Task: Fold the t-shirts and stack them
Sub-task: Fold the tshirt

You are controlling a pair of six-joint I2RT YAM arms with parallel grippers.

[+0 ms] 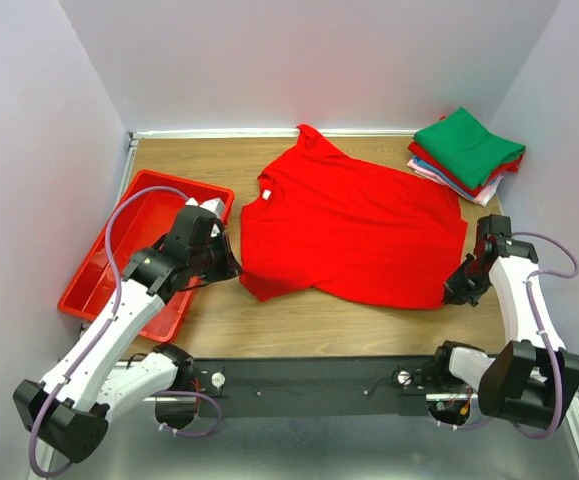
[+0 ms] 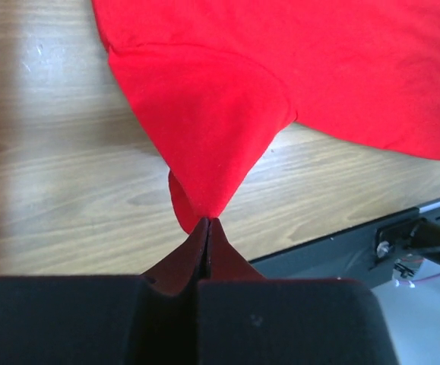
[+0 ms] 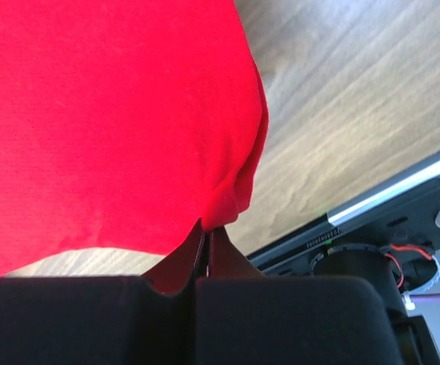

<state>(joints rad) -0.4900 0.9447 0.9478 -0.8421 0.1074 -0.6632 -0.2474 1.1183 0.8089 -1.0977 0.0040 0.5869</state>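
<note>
Wooden table (image 1: 299,322): red t-shirt (image 1: 359,225) spread centre, folded stack (image 1: 466,155) far right, red tray (image 1: 119,262) left.

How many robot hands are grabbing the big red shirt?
2. The left gripper pinches the red shirt at its near sleeve; the right gripper pinches its hem corner. None hidden.

Mid-frame on the surface (image 1: 269,325) lies the spread t-shirt (image 1: 354,230); tray (image 1: 89,280) just left of it; folded t-shirt stack (image 1: 466,155) upper right, at the surface's back corner.

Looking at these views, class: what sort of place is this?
Probably a robot lab cell: bare white walls box in a wooden table, and the left claw and right claw pinch a red t-shirt.
</note>
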